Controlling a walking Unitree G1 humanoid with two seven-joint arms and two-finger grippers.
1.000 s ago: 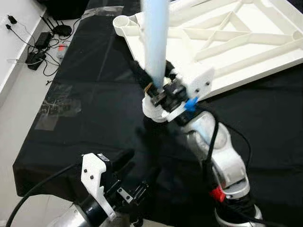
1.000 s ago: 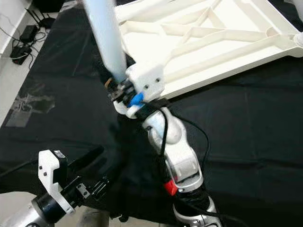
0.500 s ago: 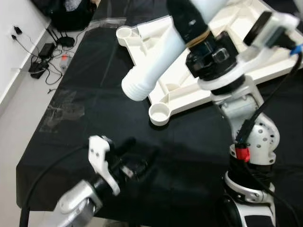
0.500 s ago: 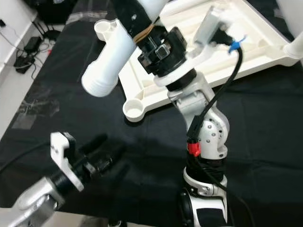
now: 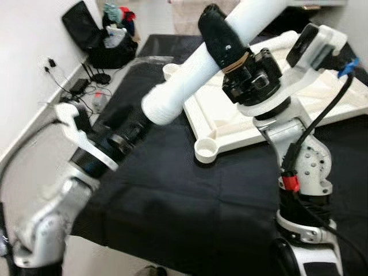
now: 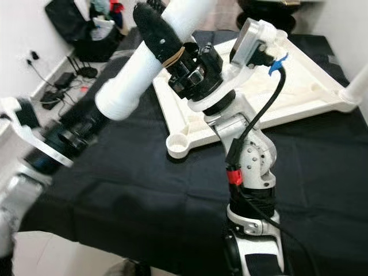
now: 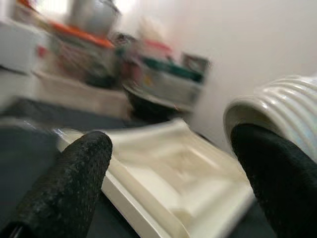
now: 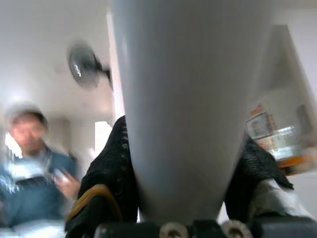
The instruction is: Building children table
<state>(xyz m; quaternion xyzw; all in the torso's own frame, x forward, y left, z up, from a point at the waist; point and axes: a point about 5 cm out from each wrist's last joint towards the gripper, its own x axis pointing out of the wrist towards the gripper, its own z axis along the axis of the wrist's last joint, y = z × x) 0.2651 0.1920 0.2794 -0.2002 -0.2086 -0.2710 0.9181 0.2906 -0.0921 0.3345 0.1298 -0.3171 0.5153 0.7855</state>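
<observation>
My right gripper [image 5: 225,39] is shut on a white table leg [image 5: 190,75], held tilted above the black-covered table. The leg's ribbed end [image 5: 163,107] points down toward my left side. My left gripper [image 5: 127,119] is raised just below that end, and it is open. In the left wrist view the ribbed end [image 7: 277,111] sits right beside one black finger [image 7: 280,183]. The white tabletop [image 5: 230,123] lies upside down on the cloth, with a round corner socket [image 5: 207,150] nearest me. The right wrist view shows the leg [image 8: 188,99] between both fingers.
The black cloth [image 5: 172,213] reaches the table's near edge. A black bag [image 5: 95,34] and cables [image 5: 75,92] lie on the floor by the left wall. Another white leg [image 6: 359,86] stands at the tabletop's near right corner. A blurred person [image 8: 29,168] appears in the right wrist view.
The right arm swung the leg from upright to tilted, ribbed end leftward. My left arm rose from low at the front up to that end. The camera view has also lifted.
</observation>
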